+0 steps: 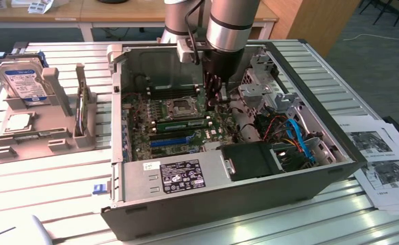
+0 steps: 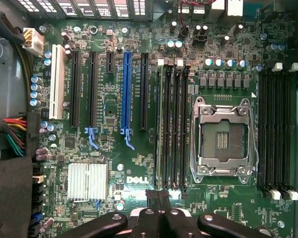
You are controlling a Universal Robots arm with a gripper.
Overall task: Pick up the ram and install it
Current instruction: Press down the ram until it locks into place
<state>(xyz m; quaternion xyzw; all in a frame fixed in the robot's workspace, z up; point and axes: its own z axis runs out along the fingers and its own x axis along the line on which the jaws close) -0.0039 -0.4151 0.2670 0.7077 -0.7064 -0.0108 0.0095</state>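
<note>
Open computer case (image 1: 206, 199), shut hand (image 2: 158, 194) above motherboard (image 2: 114, 163), ram (image 1: 182, 124) seemingly seated.

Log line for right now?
claw: shut, over motherboard | ram: upright in slot beside CPU socket | case: open

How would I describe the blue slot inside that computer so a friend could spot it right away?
Look into the open computer case at the green motherboard on its floor. Among its row of long parallel expansion slots lies the blue slot. It is the only blue one of the long slots: its neighbours are black, and one white slot sits at the row's end.
</note>
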